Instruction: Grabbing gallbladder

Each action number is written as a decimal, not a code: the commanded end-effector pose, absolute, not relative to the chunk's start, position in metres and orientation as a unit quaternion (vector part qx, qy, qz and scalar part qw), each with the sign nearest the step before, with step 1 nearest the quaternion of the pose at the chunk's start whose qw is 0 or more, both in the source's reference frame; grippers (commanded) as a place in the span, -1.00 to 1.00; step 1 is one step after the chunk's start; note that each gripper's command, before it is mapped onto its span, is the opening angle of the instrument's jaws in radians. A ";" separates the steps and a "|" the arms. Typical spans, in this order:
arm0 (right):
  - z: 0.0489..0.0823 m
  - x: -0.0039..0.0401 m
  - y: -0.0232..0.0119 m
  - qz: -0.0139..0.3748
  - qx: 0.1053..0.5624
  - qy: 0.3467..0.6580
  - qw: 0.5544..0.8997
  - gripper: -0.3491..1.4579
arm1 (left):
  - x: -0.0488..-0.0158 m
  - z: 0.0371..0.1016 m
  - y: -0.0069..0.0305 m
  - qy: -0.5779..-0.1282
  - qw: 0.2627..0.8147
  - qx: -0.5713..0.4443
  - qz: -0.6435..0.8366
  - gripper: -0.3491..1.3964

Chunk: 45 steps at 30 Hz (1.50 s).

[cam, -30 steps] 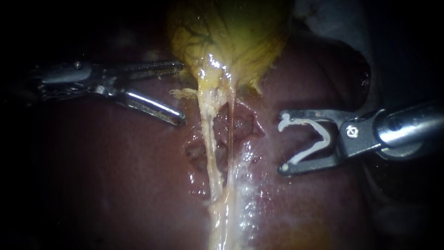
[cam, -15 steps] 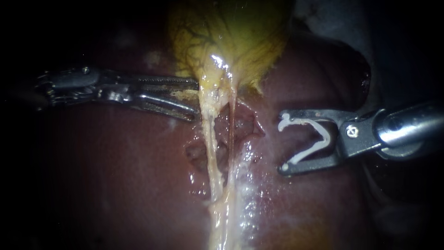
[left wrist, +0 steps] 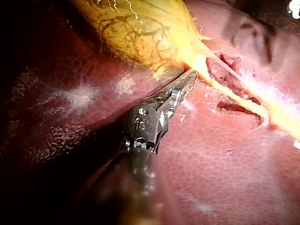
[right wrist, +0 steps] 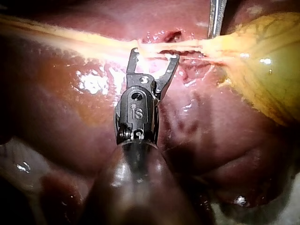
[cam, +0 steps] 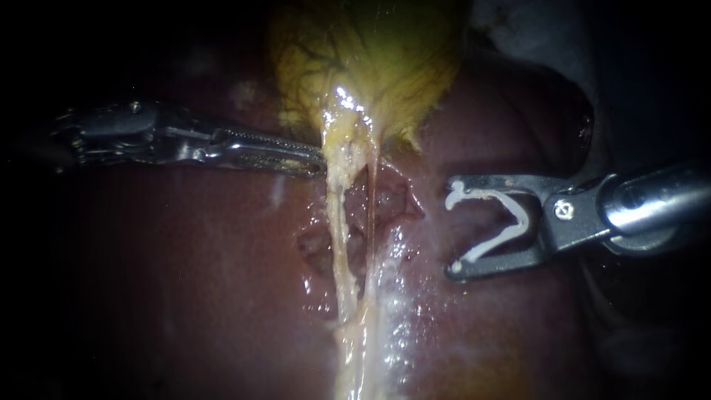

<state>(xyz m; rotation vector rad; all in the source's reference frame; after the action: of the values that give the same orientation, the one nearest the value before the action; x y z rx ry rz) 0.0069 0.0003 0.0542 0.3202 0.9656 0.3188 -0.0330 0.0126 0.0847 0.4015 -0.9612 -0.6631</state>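
Endoscope view: the gallbladder (cam: pixel 370 52) hangs at the top centre, yellow and veined. It narrows to a pale neck that runs down over the dark red liver (cam: pixel 185 281). From that neck two thin tubes (cam: pixel 335 237) run downward side by side, with a raw, pitted patch of liver between and beside them.

In from the left comes the left instrument (cam: pixel 315 159). Its pincer is pressed together on the near edge of the gallbladder's neck, both jaws pinching the yellowish tissue at their tips. The left wrist view agrees: the left instrument (left wrist: pixel 190 78) lies low over the liver (left wrist: pixel 225 164), its tip buried in the tissue where the gallbladder (left wrist: pixel 140 28) tapers.

Across the way, the right instrument (cam: pixel 453 228) sits well apart from the tubes, over the liver. Its pincer stands wide, yet it carries a white clip (cam: pixel 526 221), an open V seated against both jaws.

In the right wrist view the right instrument (right wrist: pixel 155 54) points its spread jaws at the pale tubes, just short of them. The gallbladder (right wrist: pixel 267 61) is off to one side, and the left instrument (right wrist: pixel 213 35) reaches in ahead.
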 end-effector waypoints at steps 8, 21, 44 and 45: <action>0.0542 0.0069 0.0003 0.152 0.153 0.460 0.861 0.05 | -0.0328 0.0824 0.0122 -0.445 0.815 0.198 -0.314 -1.00; 0.0543 0.0069 0.0003 0.152 0.152 0.460 0.861 0.05 | -0.0305 0.0741 0.0172 -0.451 0.809 0.191 -0.326 -1.00; 0.0543 0.0069 0.0003 0.152 0.152 0.460 0.861 0.05 | -0.0270 0.0716 0.0194 -0.456 0.806 0.172 -0.337 -1.00; 0.0543 0.0069 0.0003 0.152 0.152 0.460 0.861 0.05 | -0.0270 0.0715 0.0194 -0.456 0.806 0.171 -0.337 -1.00</action>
<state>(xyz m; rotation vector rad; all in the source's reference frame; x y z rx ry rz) 0.0069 0.0003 0.0543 0.3197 0.9651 0.3197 -0.0270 0.0194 0.0715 0.3671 -0.9762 -0.7216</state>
